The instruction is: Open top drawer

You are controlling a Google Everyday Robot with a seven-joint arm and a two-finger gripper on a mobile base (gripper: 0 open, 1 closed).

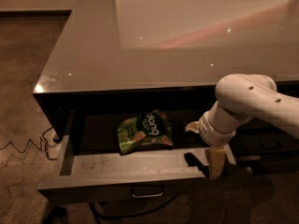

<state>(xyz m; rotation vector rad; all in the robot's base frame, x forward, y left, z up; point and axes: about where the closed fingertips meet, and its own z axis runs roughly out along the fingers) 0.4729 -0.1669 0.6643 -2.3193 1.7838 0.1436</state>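
The top drawer (117, 164) stands pulled out from under the glossy grey counter (140, 45). Its grey inner floor shows, and its dark front faces down-front with a small metal loop handle (147, 192) at centre. A green snack bag (145, 130) lies inside the drawer near the middle. My gripper (212, 164) hangs from the white arm (243, 106) at the right end of the drawer's front rim, well to the right of the handle.
A neighbouring dark drawer column (266, 143) lies behind the arm on the right. A black cable (23, 143) and a white plug block (52, 149) lie on the brown carpet at the left of the cabinet.
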